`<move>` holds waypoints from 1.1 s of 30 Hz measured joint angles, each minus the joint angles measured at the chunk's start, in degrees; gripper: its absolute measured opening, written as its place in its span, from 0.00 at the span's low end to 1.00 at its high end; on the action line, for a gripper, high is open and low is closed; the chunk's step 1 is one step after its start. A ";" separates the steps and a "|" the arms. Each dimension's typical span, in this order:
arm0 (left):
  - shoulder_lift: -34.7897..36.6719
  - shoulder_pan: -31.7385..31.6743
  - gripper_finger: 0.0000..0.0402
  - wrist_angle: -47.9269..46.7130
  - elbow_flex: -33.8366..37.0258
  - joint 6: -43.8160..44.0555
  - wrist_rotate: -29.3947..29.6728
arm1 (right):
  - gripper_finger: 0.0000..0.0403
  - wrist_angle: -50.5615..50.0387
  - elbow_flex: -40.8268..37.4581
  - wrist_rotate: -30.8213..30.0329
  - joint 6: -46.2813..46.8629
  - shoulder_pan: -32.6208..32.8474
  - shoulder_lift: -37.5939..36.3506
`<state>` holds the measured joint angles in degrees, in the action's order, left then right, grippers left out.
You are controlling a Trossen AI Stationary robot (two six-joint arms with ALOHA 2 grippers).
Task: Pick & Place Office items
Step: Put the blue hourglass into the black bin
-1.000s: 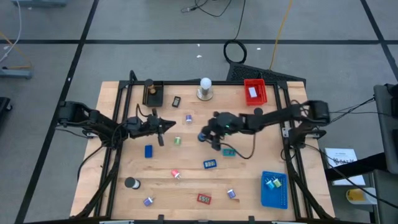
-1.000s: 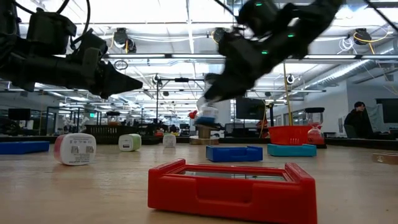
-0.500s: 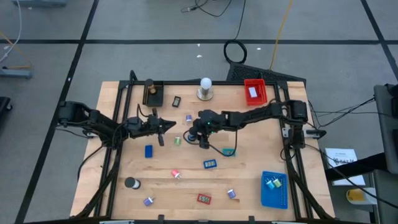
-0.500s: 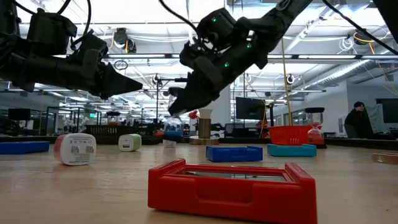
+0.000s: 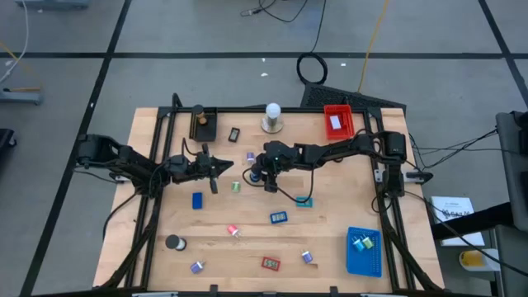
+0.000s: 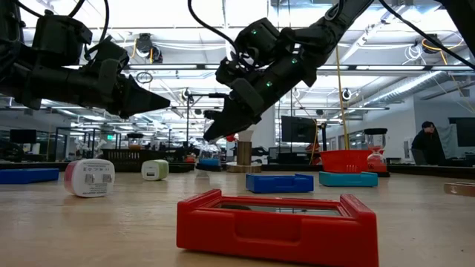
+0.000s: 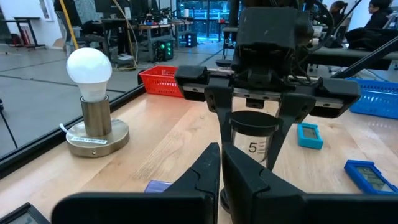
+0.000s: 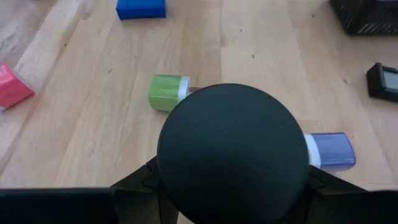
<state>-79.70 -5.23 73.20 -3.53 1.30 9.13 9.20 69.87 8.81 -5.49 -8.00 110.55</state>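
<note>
Fingers, right: the right gripper is clamped on a black-topped roll, one finger on each side of its round body, out over the middle of the worktop
Fingers, left: the left gripper is pinched narrow with nothing in it, hanging just beside the right one and pointing at it
Held thing: the roll stands upright between the fingers; its dark lid fills the right wrist view, and a pale label shows on its side; whether its foot touches the wood I cannot tell
How it will handle: probably light and stiff, with a smooth curved wall that could spin or slide in a loose grip
Where to hold: across the widest part of the body, below the lid, as it is taken now; a grip on the lid alone looks likely to slip
Just under it: a green charger plug lies on its side, and a purple one is partly hidden by the lid, so a low sweep might knock either
Farther out: a blue block lies on the left gripper's side
Far edges: a red tray and a black tray sit at the back, a blue tray at the right front corner; which one suits this roll is not plain
</note>
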 joint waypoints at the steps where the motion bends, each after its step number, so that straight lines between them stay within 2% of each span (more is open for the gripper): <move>1: 0.00 0.00 0.05 0.01 0.00 0.00 0.00 | 0.42 0.03 0.00 -0.14 -0.23 -0.16 0.00; 19: 0.00 0.02 0.05 -0.18 -0.02 0.02 0.00 | 0.43 5.95 -0.02 -1.37 0.17 -0.27 2.60; 27: 0.00 0.11 0.05 -0.18 -0.02 0.33 -0.07 | 0.52 6.41 -0.04 -3.07 0.19 -0.25 2.60; 33: -0.01 0.11 0.05 -0.56 -0.04 1.90 -0.12 | 0.63 6.93 -0.04 -3.27 0.49 -0.27 2.49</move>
<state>-79.71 -5.13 72.64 -3.57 3.20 9.00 16.14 69.82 5.54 -4.99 -8.27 113.04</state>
